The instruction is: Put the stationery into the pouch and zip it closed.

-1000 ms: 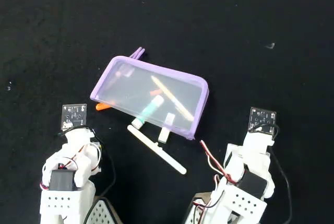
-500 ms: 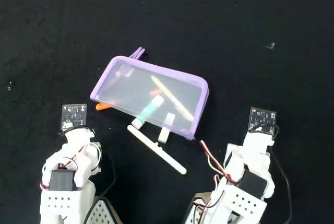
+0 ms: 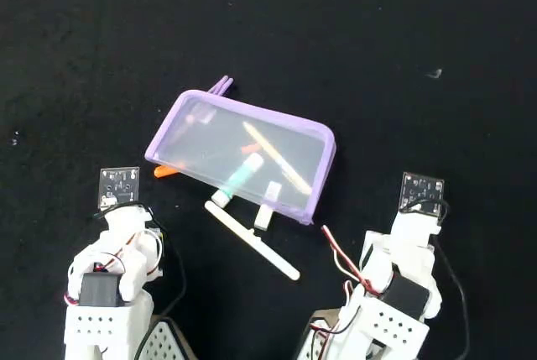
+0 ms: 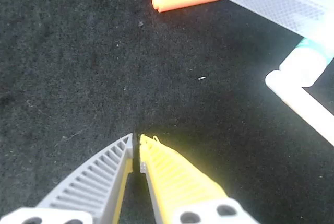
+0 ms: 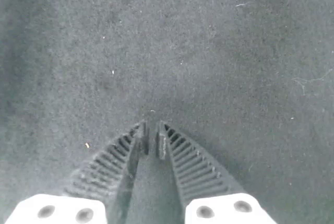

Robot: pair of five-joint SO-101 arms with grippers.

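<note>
Stillness marks the last second: neither arm has moved, so packing has not begun. Left gripper (image 4: 136,140) and right gripper (image 5: 151,130) are closed on nothing, well short of the pouch (image 3: 243,154) lying mid-table. Pen (image 3: 252,241) lies just beside it, and a marker (image 3: 165,171) pokes from its edge. I judge the pouch overlapping several pieces could hinder picking them.

arms (image 3: 109,289): white, red-white wires (image 3: 339,261) | left end effector (image 4: 136,141): grey/yellow ribbed | right end effector (image 5: 151,128): dark ribbed
</note>
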